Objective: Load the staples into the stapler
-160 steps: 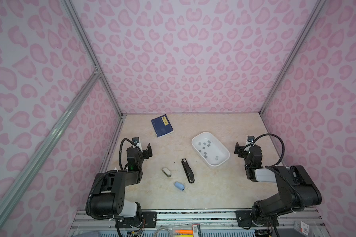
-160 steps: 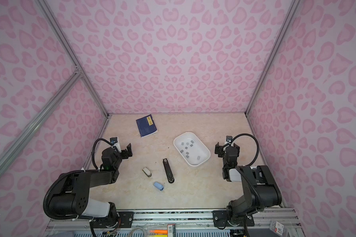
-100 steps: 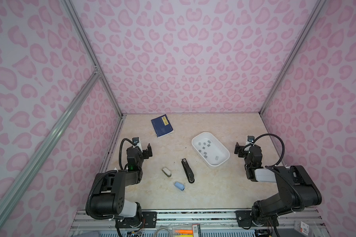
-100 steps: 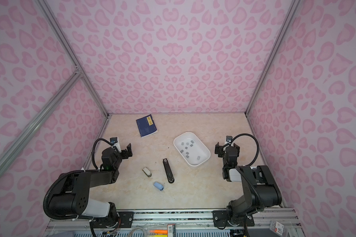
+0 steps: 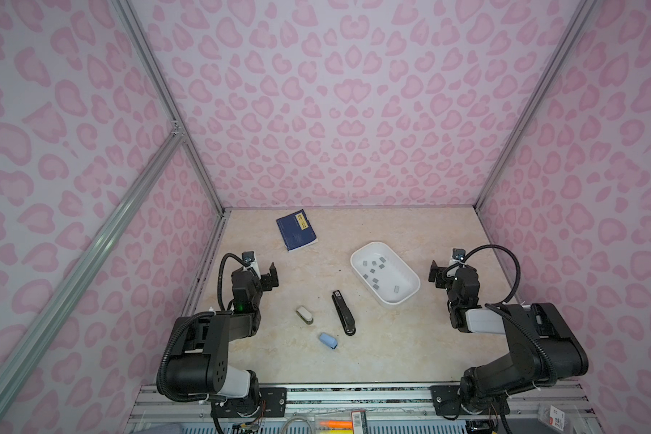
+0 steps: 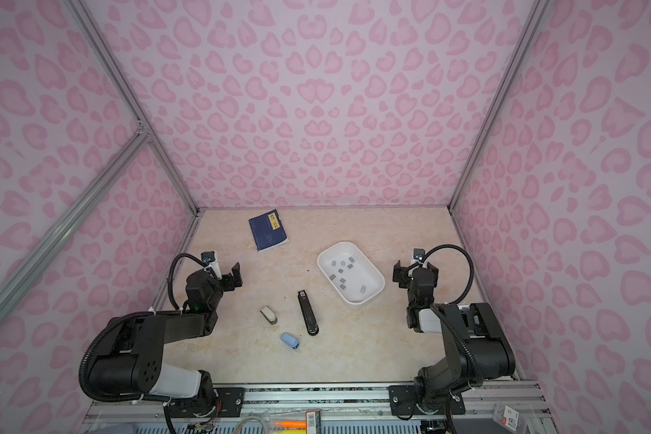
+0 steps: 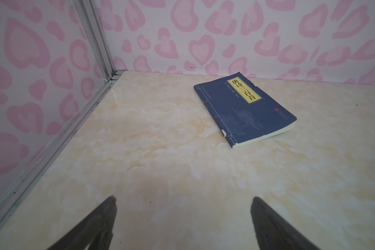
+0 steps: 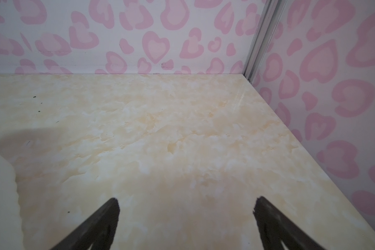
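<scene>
Top views first, same story in both. The staples are all loose in a white tray, right of centre on the counter. I count roughly eight small grey blocks scattered over its bottom.

The black stapler lies flat in front-left of the tray, near it but not touching, and it looks closed. A white mini stapler sits to its left. A blue mini stapler is just beside its front end. A blue book lies flat near the back wall.

The left end effector hangs by the left wall with its jaws spread wide and nothing in them, well apart from the staplers. The right end effector is just right of the tray, also spread and gripping nothing.

In the left wrist view, the left end effector shows two dark fingertips set far apart with only bare counter between them. The book is up ahead, cover up, with a yellow title label.

In the right wrist view, the right end effector is just as wide, with plain counter between the fingertips. A blurry white bit of the tray pokes in at the frame edge, and I can't see inside it from here.
</scene>
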